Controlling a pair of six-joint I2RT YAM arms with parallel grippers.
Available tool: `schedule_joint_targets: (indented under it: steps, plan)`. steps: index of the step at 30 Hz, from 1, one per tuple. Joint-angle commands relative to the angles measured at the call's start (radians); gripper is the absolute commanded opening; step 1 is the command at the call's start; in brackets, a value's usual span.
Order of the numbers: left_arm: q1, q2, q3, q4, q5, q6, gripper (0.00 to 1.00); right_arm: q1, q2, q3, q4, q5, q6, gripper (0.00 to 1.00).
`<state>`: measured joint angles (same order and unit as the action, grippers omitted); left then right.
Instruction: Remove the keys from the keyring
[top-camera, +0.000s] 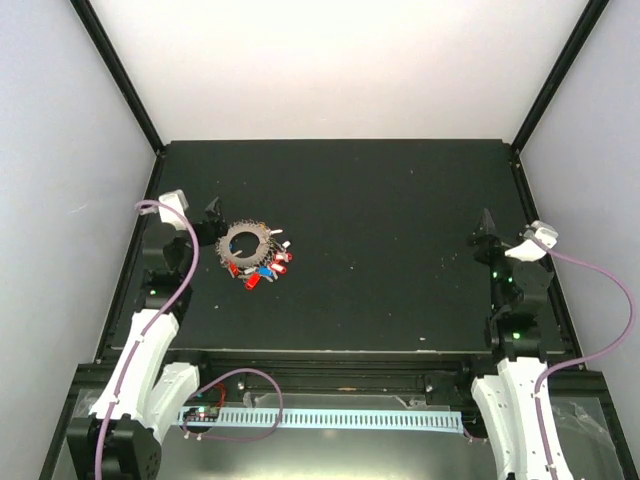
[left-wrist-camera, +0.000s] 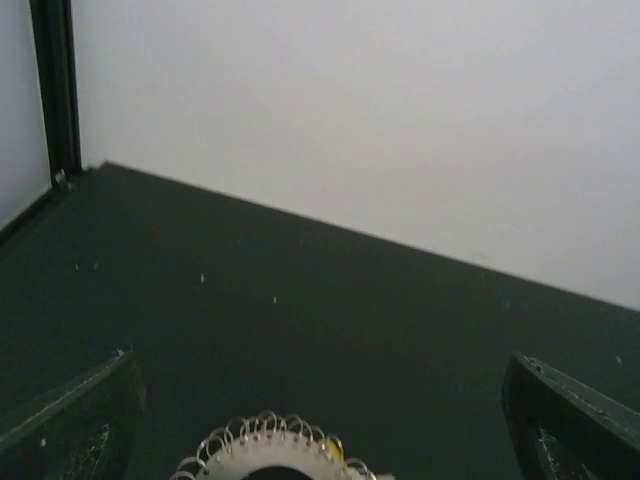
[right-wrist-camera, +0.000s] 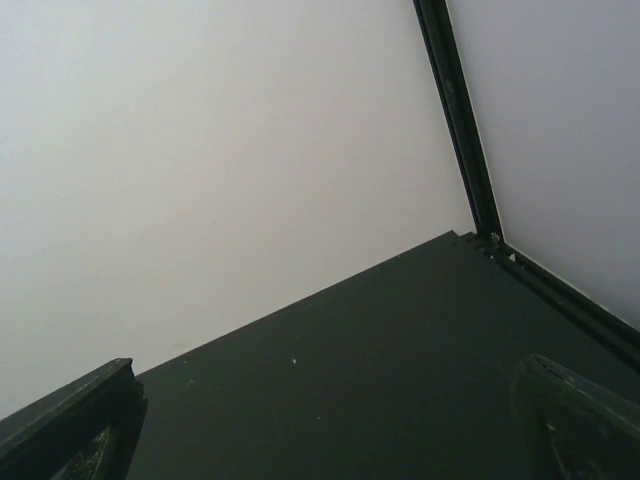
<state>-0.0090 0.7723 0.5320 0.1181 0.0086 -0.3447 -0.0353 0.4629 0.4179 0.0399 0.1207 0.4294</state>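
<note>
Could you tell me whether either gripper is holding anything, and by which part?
Nothing is held. The left gripper and right gripper stand open; the spiky wreath of silvery keys lies free on the black table.

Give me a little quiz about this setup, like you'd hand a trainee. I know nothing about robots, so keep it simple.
1. True or false: the keys lie on the right half of the table.
2. Which arm is nearer the keys? A) the left arm B) the right arm C) both equally near
3. Fill in the blank: the jaws of both arms stand ____, holding nothing.

Key: 1 false, they lie on the left half; 2 A; 3 open.
</note>
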Motion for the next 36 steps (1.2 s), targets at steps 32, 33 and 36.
schedule_joint_targets:
  steps: [32, 33, 36]
  plan:
    - [-0.307, 0.748, 0.370, -0.425, -0.045, 0.055, 0.92, -0.001, 0.024, 0.044, -0.185, -0.319, 0.040, 1.00]
    - [-0.307, 0.770, 0.389, -0.430, -0.062, 0.053, 0.91, 0.000, 0.023, 0.043, -0.189, -0.320, 0.039, 1.00]
    - [-0.312, 0.826, 0.419, -0.418, -0.124, 0.040, 0.91, 0.000, 0.016, 0.036, -0.205, -0.322, 0.037, 1.00]
